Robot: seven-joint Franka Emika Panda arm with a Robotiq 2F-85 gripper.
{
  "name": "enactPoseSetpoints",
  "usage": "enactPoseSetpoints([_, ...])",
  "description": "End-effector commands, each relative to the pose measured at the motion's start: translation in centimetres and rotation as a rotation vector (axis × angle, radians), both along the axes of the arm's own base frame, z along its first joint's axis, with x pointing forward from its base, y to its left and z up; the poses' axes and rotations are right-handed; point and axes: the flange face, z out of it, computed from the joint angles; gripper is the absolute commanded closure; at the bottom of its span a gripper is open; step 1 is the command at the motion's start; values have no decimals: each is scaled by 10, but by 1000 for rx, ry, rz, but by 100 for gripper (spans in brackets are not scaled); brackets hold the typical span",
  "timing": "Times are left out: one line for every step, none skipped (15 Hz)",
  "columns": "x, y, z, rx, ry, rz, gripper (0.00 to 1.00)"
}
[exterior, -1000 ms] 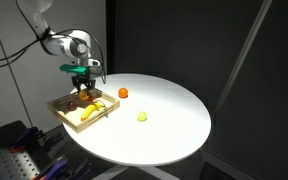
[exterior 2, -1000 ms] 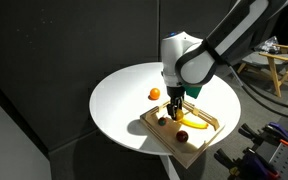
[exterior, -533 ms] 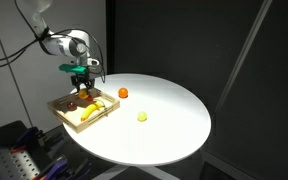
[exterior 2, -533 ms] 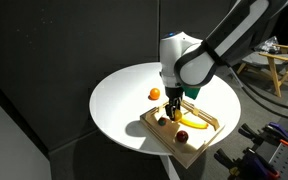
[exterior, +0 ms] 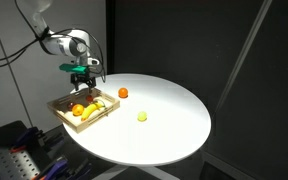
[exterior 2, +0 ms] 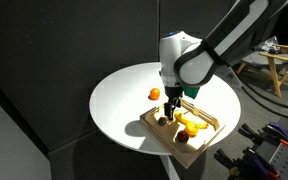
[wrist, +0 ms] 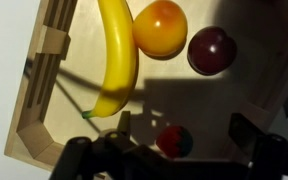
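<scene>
My gripper point(wrist: 184, 130) hangs open just above a wooden tray point(wrist: 42, 95), seen in both exterior views point(exterior: 81, 78) point(exterior 2: 170, 100). Its two dark fingers stand wide apart with nothing gripped. Below the gap, in shadow, lies a small red-and-green fruit point(wrist: 173, 141). Further into the tray lie a banana point(wrist: 117, 55), an orange fruit point(wrist: 159, 27) and a dark red fruit point(wrist: 211, 50). The orange fruit point(exterior: 77, 109) rests beside the banana point(exterior: 92, 110) in the tray point(exterior: 68, 100).
The tray point(exterior 2: 206, 113) sits at the rim of a round white table point(exterior: 169, 130). On the table lie a small orange fruit point(exterior: 123, 93) point(exterior 2: 155, 93) near the tray and a small yellow one point(exterior: 142, 116) toward the middle. Dark curtains surround the table.
The jaws have opened wide. The orange fruit that was under the gripper now lies loose in the tray next to the banana. The arm has hardly moved.
</scene>
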Motion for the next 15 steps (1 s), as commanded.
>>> enactPoseSetpoints([5,-7,8,-14,-14,-29,0])
enactPoseSetpoints([5,-9,8,-13,-12,-38,0])
enactPoseSetpoints([6,-13,9,-16,-14,-50,0])
enactPoseSetpoints([7,-17,10,-18,-18,-65,0])
enactPoseSetpoints([8,-21,10,-20,-18,-81,0])
enactPoseSetpoints([9,-25,11,-22,-20,-100,0])
enactPoseSetpoints([10,-29,12,-25,-26,-117,0])
enactPoseSetpoints([10,-32,13,-26,-27,-134,0])
enactPoseSetpoints([11,-35,14,-29,-33,-149,0])
enactPoseSetpoints([11,-37,15,-30,-39,-169,0])
enactPoseSetpoints([10,-39,15,-31,-40,-182,0])
enactPoseSetpoints([10,-40,16,-32,-45,-196,0])
enactPoseSetpoints([10,-41,17,-32,-49,-212,0])
enactPoseSetpoints([9,-42,18,-32,-51,-226,0])
enactPoseSetpoints([9,-44,19,-31,-52,-240,0])
